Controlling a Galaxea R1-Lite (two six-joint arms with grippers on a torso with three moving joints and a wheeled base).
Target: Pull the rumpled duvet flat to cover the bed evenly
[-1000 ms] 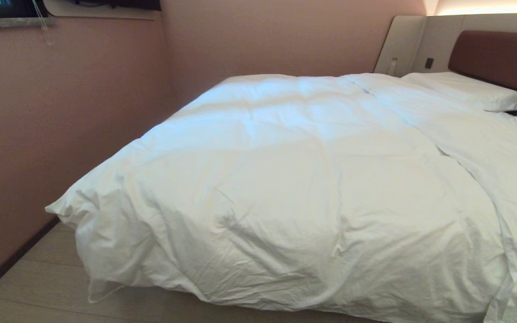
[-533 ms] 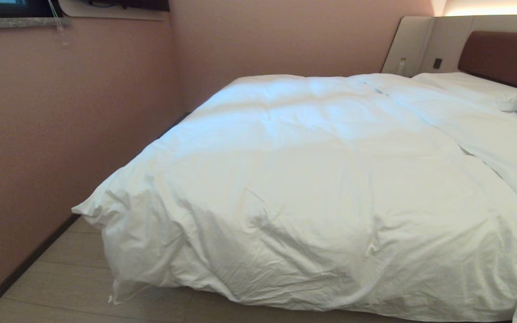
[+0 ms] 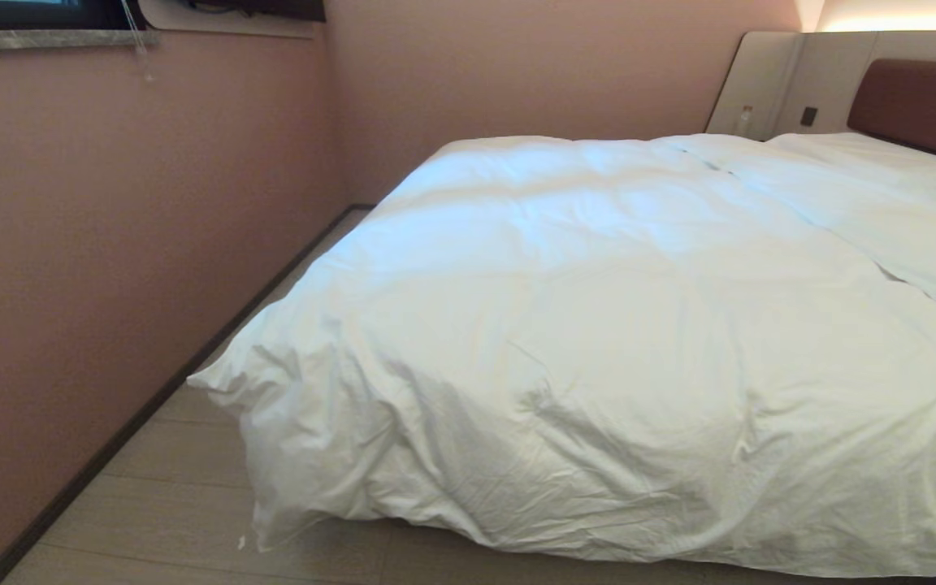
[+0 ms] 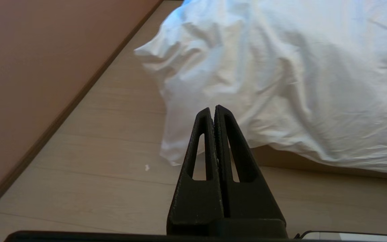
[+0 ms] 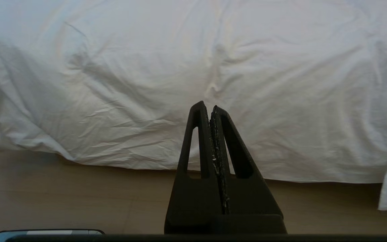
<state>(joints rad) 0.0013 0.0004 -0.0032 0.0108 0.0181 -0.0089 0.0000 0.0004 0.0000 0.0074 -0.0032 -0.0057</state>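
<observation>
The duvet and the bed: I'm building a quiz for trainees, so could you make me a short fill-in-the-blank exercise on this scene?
1. The duvet hangs over the foot of the bed and nearly reaches the ____.
2. The left gripper has its jaws ____.
3. The pillow lies at the end with the brown ____.
4. In its wrist view, the right gripper points at the ____.

Missing words: floor; shut; headboard; duvet
</observation>
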